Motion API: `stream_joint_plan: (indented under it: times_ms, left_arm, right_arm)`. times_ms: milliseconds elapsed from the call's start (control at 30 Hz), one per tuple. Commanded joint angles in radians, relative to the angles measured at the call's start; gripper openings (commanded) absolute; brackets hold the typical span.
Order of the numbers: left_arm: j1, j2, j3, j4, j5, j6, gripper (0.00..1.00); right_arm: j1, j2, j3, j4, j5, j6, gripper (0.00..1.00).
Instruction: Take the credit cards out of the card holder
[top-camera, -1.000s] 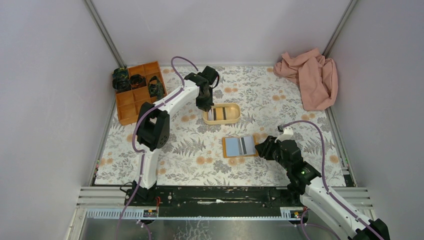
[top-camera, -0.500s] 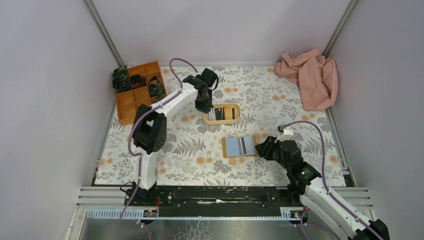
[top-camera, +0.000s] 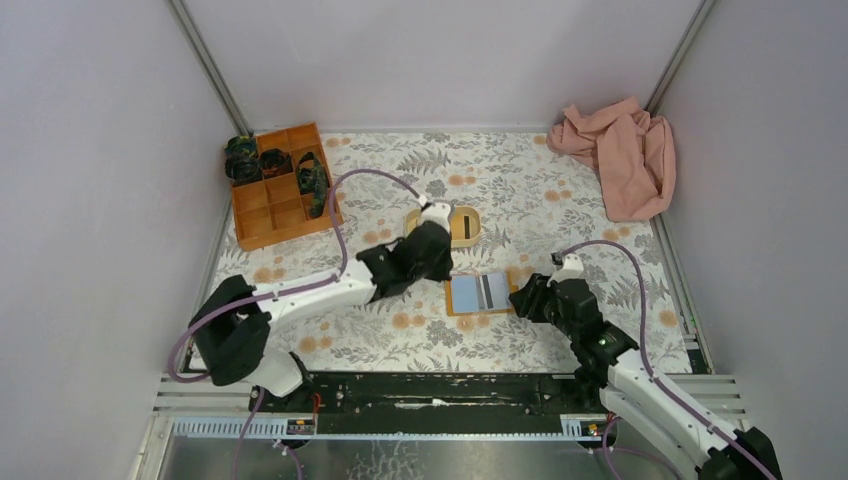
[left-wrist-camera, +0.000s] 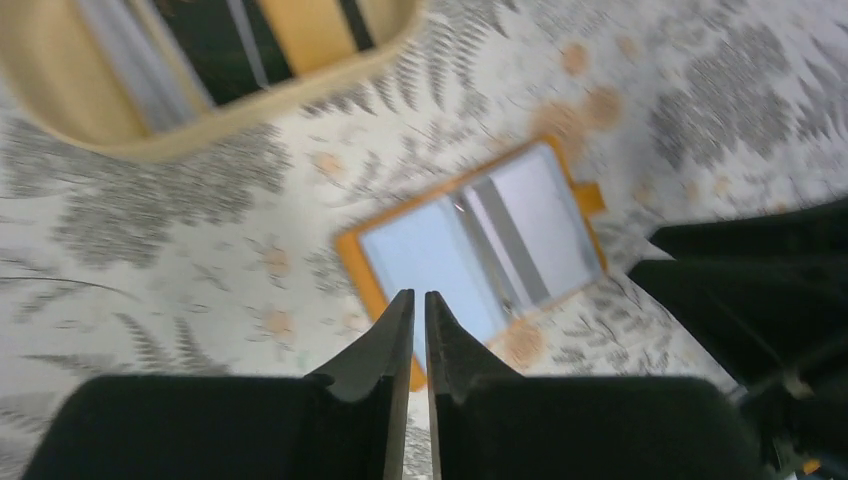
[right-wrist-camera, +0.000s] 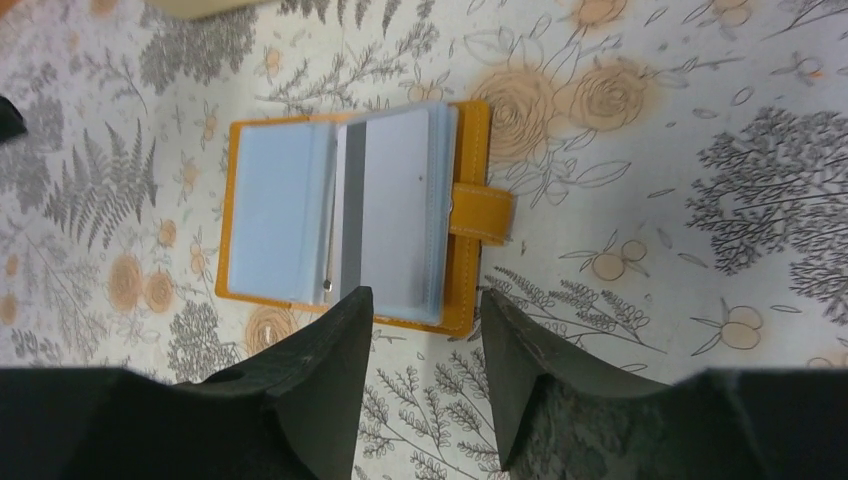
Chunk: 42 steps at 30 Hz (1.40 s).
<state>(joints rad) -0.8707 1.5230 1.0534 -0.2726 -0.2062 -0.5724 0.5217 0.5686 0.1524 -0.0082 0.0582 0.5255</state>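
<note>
Left fingers (left-wrist-camera: 402, 318) (nearly closed, empty) are hovering near the card holder (left-wrist-camera: 470, 235); right fingers (right-wrist-camera: 335, 350), spread empty, should be pinning its edge.

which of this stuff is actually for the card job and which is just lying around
Job: card holder, open; striped card in it; beige tray with cards; left gripper; right gripper.
Lying about: orange compartment box; pink cloth.

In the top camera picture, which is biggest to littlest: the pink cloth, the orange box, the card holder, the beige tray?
1. The pink cloth and the orange box: biggest, too alike to rank.
2. The card holder and the beige tray: smaller, about alike; the left arm hides part of the tray.
</note>
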Motion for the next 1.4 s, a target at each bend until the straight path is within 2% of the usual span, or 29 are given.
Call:
stream_joint_plan:
  times_ms: [0, 67, 200, 233, 300, 367, 533, 667, 733, 833, 867, 967, 1000, 1100, 1167, 1367]
  left_arm:
    - [-0.113, -0.034, -0.236, 0.419, -0.133, -0.088, 0.13]
    - [-0.149, -0.012, -0.325, 0.624, -0.132, -0.104, 0.11]
    - [-0.181, 0.082, -0.354, 0.784, -0.126, -0.117, 0.04]
    - [-0.183, 0.107, -0.344, 0.805, -0.117, -0.115, 0.01]
    - [-0.187, 0.146, -0.325, 0.848, -0.095, -0.114, 0.0]
    - [-0.191, 0.17, -0.311, 0.894, -0.07, -0.12, 0.0]
    - [-0.191, 0.223, -0.296, 0.967, -0.044, -0.142, 0.0]
    - [-0.191, 0.28, -0.281, 0.991, -0.041, -0.168, 0.01]
    - [-0.19, 0.307, -0.279, 1.001, -0.039, -0.186, 0.1]
    - [-0.183, 0.334, -0.305, 1.06, -0.019, -0.221, 0.17]
    - [-0.179, 0.338, -0.32, 1.086, -0.008, -0.242, 0.22]
    - [-0.145, 0.354, -0.379, 1.176, 0.02, -0.326, 0.53]
    - [-0.132, 0.363, -0.394, 1.209, 0.044, -0.338, 0.56]
    - [-0.11, 0.381, -0.411, 1.24, 0.076, -0.367, 0.56]
    - [-0.111, 0.383, -0.397, 1.194, 0.062, -0.358, 0.53]
    - [-0.111, 0.408, -0.365, 1.15, 0.07, -0.358, 0.49]
  right_arm:
    - [0.003, 0.066, 0.046, 0.073, -0.079, -0.046, 0.52]
    - [0.003, 0.098, 0.06, 0.078, -0.091, -0.059, 0.53]
    - [0.003, 0.141, 0.083, 0.086, -0.058, -0.07, 0.53]
    - [0.004, 0.155, 0.091, 0.089, -0.041, -0.067, 0.48]
    - [0.003, 0.188, 0.107, 0.096, -0.007, -0.063, 0.27]
    - [0.003, 0.23, 0.128, 0.099, 0.003, -0.066, 0.16]
    - [0.003, 0.305, 0.122, 0.144, -0.006, -0.061, 0.13]
    - [0.003, 0.326, 0.099, 0.173, -0.024, -0.065, 0.13]
    - [0.003, 0.337, 0.093, 0.188, -0.032, -0.064, 0.13]
    - [0.004, 0.349, 0.093, 0.194, -0.04, -0.064, 0.13]
    - [0.004, 0.347, 0.091, 0.194, -0.04, -0.062, 0.14]
    - [0.003, 0.326, 0.086, 0.19, -0.031, -0.062, 0.15]
    - [0.004, 0.317, 0.083, 0.19, -0.029, -0.062, 0.17]
    - [0.003, 0.293, 0.076, 0.19, -0.023, -0.065, 0.27]
    - [0.003, 0.28, 0.072, 0.192, -0.02, -0.067, 0.33]
    - [0.003, 0.254, 0.063, 0.206, -0.027, -0.074, 0.37]
